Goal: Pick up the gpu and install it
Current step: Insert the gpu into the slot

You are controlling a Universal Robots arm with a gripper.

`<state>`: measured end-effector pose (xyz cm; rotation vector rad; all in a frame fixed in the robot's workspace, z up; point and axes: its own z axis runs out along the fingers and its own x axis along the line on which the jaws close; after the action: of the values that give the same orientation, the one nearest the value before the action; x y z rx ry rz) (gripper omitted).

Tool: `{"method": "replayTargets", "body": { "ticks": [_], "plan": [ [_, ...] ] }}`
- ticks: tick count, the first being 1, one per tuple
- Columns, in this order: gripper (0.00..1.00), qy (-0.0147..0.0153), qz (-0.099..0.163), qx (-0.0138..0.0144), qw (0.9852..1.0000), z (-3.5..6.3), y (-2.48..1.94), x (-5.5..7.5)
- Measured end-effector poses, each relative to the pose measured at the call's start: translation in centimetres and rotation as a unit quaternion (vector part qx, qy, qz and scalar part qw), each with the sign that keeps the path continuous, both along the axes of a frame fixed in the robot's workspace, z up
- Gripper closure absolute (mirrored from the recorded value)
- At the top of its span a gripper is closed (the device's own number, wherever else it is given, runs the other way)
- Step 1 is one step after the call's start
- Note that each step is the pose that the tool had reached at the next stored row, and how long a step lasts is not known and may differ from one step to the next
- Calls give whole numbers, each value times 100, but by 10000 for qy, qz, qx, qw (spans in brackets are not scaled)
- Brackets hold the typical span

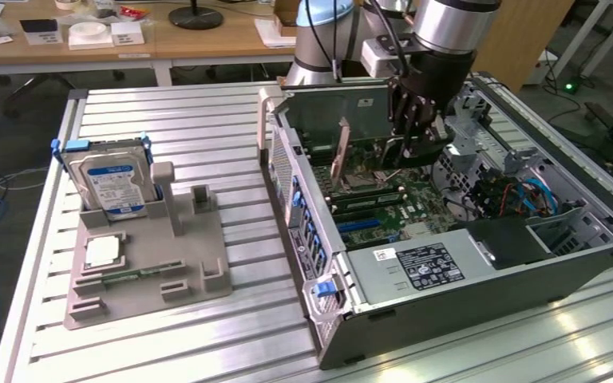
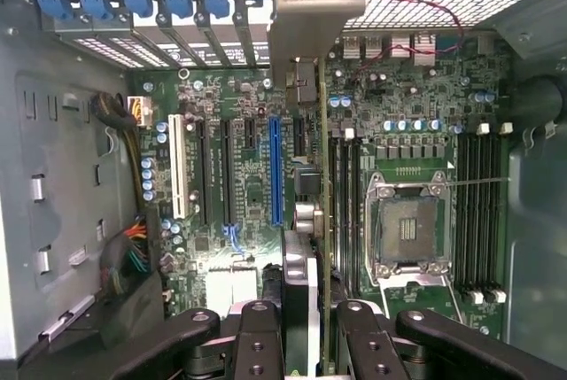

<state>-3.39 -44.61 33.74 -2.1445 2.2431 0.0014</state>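
The claw (image 1: 413, 152) pinches the gpu (image 2: 301, 283) on edge above the motherboard (image 2: 248, 176); the card is probably light, stiff and fragile, so flat faces suit gripping.

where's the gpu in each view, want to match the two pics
Exterior view: the gpu hangs upright inside the open case, running from the gripper toward the exterior view's left.
Wrist view: the gpu is seen edge-on, a thin green line from its silver bracket to the gripper, which is clamped on it.
Shared landmark: the blue slot on the board beside the card.
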Motion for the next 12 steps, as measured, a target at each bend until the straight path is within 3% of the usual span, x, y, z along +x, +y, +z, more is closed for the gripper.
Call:
{"method": "replayTargets", "body": {
  "ticks": [4,12],
  "plan": [
    [72,1,0,0,10000,-19,-32,-4],
    [72,7,-1,1,10000,-98,-55,-38]
  ]
}}
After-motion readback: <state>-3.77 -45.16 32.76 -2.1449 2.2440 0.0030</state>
